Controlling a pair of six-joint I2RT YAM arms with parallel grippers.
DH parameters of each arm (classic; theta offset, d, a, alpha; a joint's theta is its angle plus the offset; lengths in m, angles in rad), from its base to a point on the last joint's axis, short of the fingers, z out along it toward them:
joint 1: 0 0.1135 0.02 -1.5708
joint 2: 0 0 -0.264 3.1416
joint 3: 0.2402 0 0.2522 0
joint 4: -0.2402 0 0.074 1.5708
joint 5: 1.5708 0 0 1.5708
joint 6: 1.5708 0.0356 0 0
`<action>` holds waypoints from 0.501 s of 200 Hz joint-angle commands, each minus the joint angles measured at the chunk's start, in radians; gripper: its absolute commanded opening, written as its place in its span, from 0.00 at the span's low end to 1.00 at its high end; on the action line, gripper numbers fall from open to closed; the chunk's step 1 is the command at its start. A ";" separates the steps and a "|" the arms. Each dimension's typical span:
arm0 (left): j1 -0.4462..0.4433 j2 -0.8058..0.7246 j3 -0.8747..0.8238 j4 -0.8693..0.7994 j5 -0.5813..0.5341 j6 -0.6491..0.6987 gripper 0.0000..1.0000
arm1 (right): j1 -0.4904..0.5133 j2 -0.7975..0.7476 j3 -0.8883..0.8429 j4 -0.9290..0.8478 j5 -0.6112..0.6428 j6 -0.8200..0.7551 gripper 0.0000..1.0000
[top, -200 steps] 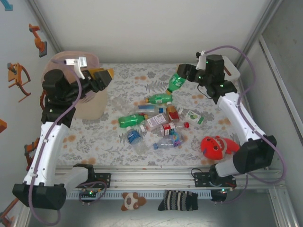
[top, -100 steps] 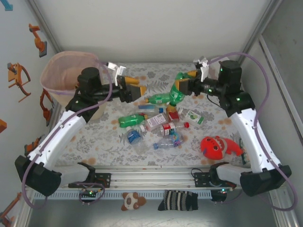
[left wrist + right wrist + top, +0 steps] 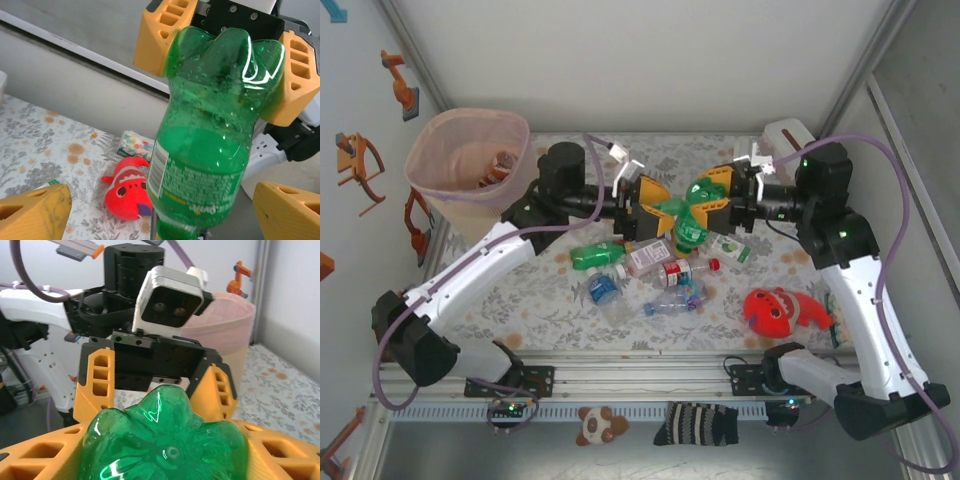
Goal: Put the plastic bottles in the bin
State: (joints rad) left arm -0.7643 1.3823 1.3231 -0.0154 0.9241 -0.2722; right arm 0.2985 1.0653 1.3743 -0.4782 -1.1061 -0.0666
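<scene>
Swinging away from the bin (image 3: 448, 150), the left arm had come to the middle of the worktop (image 3: 530, 290) since a second earlier, while the right arm had carried its green bottle (image 3: 688, 225) inward to meet it. The bin stood well behind the left gripper (image 3: 655, 208), off to its left, with what looked like a bottle or two already inside.

The left gripper faced the right one across the middle with its jaws spread wide. In the left wrist view one finger sat on either side of the bottle's lower body, and neither touched it. Judging by that, the bottle was being offered for a handover, since the bin sat on the left arm's side and out of easy reach for the right arm.

The green bottle hung in the air between the two grippers, tilted, with its neck end pointing down toward the worktop. The right gripper (image 3: 712, 205) was clamped on the bottle's lobed base, a finger pressed on each side, so it alone carried the bottle.

Below both grippers the remaining bottles (image 3: 650, 258) lay heaped on the worktop, not yet binned. Further right of the right gripper, and nearer the arm bases, lay the red toy (image 3: 778, 308), apart from the heap.
</scene>
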 commanded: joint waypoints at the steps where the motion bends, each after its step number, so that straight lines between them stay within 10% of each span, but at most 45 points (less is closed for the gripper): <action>1: -0.033 0.023 0.051 0.001 0.063 0.060 0.93 | 0.011 -0.017 0.045 -0.020 -0.072 -0.020 0.17; 100: -0.131 0.070 0.127 -0.142 0.088 0.208 0.81 | 0.037 -0.016 0.095 -0.027 -0.061 0.022 0.16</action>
State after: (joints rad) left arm -0.8860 1.4551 1.4250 -0.1280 0.9916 -0.1261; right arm 0.3248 1.0634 1.4406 -0.5091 -1.1419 -0.0647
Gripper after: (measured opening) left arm 0.833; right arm 0.608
